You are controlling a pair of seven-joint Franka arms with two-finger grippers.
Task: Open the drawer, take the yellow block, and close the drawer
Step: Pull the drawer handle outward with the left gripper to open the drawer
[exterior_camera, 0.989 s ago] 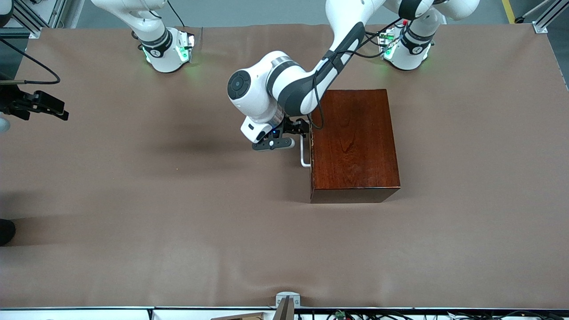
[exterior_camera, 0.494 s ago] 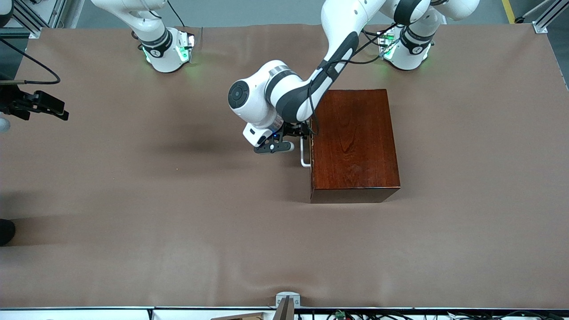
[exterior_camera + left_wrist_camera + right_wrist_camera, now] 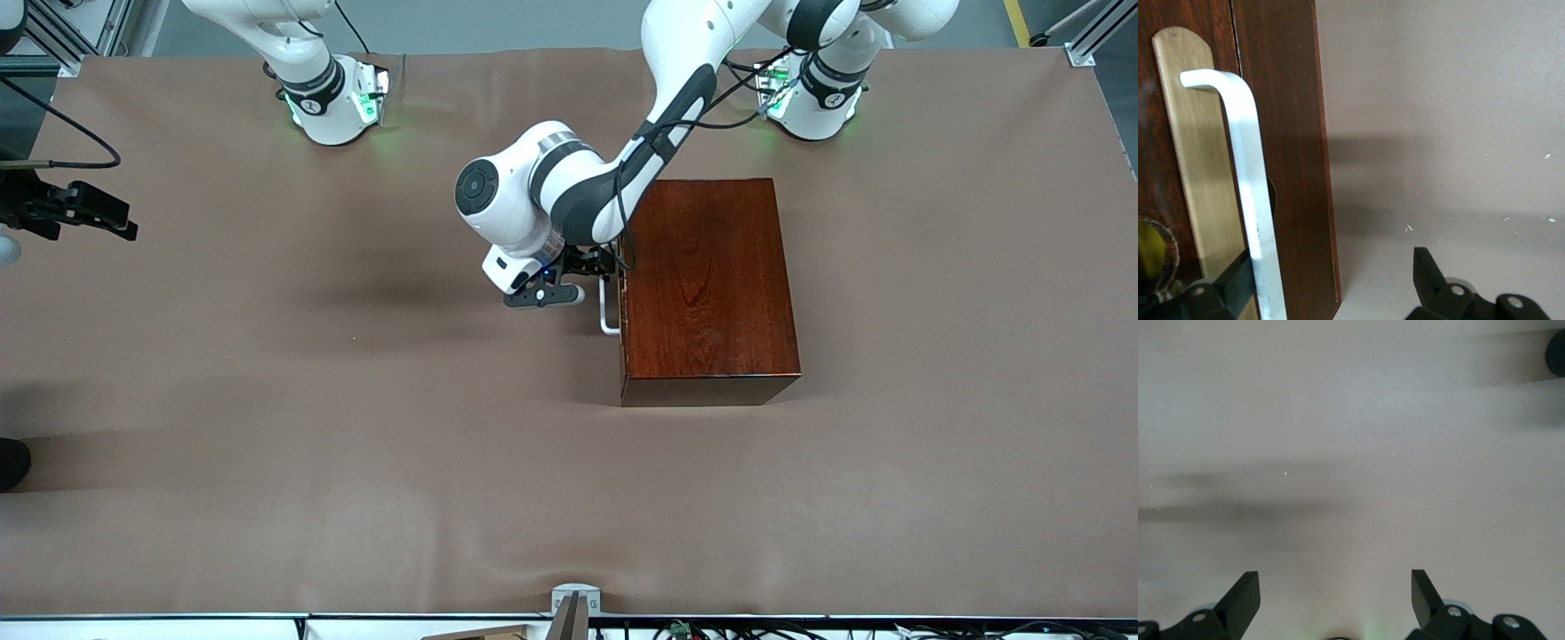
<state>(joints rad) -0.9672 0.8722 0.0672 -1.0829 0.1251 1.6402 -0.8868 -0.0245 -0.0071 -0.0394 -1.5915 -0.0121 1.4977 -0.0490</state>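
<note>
While its two black fingers [image 3: 1431,277] stand wide apart, the left gripper [image 3: 594,264] sits at the front of the wooden box [image 3: 707,289], straddling the white handle [image 3: 607,307]; in the left wrist view the bar runs along one finger with the other well clear of it, so nothing is pinched. That handle belongs to the drawer [image 3: 1188,167], whose dark front lies flush in the dark reddish-brown box, so it is closed. Something yellow is visible through a round hole in the box. Out at the right arm's end of the table, the right gripper [image 3: 98,213] waits above the brown table cover [image 3: 356,444], its fingers [image 3: 1245,597] spread wide and holding nothing
</note>
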